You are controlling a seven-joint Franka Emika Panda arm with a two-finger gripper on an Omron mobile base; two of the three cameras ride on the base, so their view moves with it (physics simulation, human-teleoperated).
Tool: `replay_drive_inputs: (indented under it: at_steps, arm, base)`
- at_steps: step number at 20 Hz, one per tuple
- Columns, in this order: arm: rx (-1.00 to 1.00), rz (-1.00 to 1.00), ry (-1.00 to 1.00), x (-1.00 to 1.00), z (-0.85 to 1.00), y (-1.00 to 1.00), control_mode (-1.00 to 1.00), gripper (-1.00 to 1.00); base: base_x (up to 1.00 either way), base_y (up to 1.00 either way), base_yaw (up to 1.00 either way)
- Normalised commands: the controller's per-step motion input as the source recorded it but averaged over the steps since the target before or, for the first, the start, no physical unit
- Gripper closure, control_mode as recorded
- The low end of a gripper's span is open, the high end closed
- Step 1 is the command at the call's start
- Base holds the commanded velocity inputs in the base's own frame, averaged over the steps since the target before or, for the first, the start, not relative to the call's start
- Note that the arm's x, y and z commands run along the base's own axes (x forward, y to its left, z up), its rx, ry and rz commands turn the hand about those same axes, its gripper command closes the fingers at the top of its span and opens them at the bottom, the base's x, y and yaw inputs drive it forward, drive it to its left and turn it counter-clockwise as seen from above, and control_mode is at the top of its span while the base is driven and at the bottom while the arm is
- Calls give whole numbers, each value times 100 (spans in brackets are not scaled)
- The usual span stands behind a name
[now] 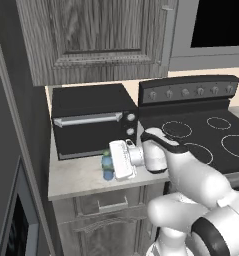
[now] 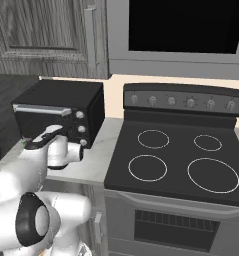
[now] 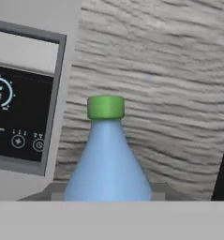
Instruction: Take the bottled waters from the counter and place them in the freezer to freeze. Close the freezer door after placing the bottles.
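fingers (image 1: 111, 166) look clamped shut on the blue bottle with the green cap (image 3: 106, 159), low on its body. the fingertips themselves are hidden, so i'm reading the grip from how the bottle sits dead centre at the bottom of the hand view, pretty much up against the camera.

where it is: in the left base view the bottle is a little blue-green blob right at the front of the white hand, on the pale stone desk (image 1: 76, 180), just in front of the black toaster oven (image 1: 91, 125) and left of the stovetop (image 1: 206, 135). looks like it's resting on the desk, or barely off it, hard to say from here.

the relation that matters: the bottle's long axis is upright, cap on top, and the hand comes at it sideways, so the fingers sit across the body and not over the cap. that's a decent carry grip if it stays level.

beyond the bottle, the hand view shows a black dispenser panel (image 3: 19, 117) on a grey face off to the left, with grey wood grain filling the rest. so the freezer door (image 3: 38, 18) lies ahead of the hand and to its left. my guess is the next bit is lift straight up, then swing left toward it without tipping the bottle.

the red-cap bottle i can't pick out anywhere, so that one's for later.
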Motion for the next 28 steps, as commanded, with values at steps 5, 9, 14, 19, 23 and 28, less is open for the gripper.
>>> replay_drive_inputs:
  at_steps: [5,9,14,19,23,28]
  arm:
    - [0,-6,-29,-100,64,-1,-100,100]
    - [5,-17,-22,-100,55,-14,-100,100]
    - [0,0,0,0,0,0,100,100]
    - [0,0,0,0,0,0,100,100]
    - [0,0,0,0,0,0,100,100]
    - [0,0,0,0,0,0,100,100]
  base:
    - [0,0,0]
    - [0,0,0]
    - [-100,-49,-37]
    - [-100,-37,-46]
    - [-100,1,-55]
    - [-100,67,15]
